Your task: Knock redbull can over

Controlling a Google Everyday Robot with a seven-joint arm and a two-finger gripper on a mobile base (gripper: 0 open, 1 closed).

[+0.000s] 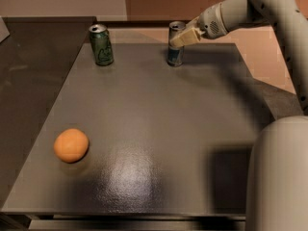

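Note:
The redbull can [175, 51] stands upright at the far edge of the dark table [154, 129], slim and silver with a blue lower band. My gripper [182, 37] reaches in from the upper right, and its cream-coloured fingers [186, 36] overlap the can's upper right side, at or against it. The arm runs back to the right edge of the view.
A wider green can [101, 44] stands upright at the far left of the table. An orange [71, 145] lies near the front left. My own white body [279, 177] fills the lower right corner. The floor lies beyond the table's right edge.

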